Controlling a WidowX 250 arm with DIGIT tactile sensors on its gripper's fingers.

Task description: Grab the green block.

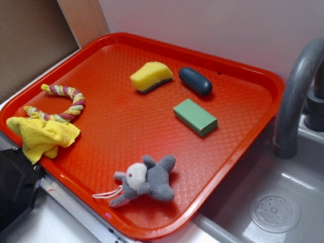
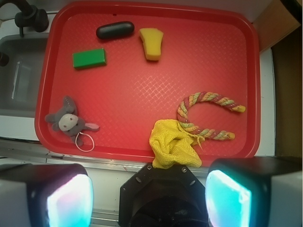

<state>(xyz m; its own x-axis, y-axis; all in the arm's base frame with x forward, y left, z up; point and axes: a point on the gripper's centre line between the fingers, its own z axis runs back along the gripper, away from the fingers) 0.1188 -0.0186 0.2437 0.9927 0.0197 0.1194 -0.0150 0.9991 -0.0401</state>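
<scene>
So far nothing of the grab is done: the green block (image 1: 195,117) lies flat and untouched on the red tray (image 1: 243,76), and every step of reaching, lowering and closing is left.

Going left to right in the exterior view, with the block as the landmark: far to its left a yellow cloth (image 1: 44,135) hangs over the tray's edge, with a striped rope toy (image 1: 63,104) curled just behind the cloth. Nearer, to the block's lower left, a grey stuffed animal (image 1: 147,179) lies on its side. Behind the block and to its left sits the yellow sponge (image 1: 150,76); directly behind the block, near but apart, is the dark capsule (image 1: 195,81). To the block's right, off the tray, a grey faucet (image 1: 295,96) rises beside the sink (image 1: 276,210).

From the wrist view, the gripper (image 2: 147,201) hangs outside the tray's near edge, well apart from the block, its two fingers (image 2: 66,201) spread wide with nothing between them.
</scene>
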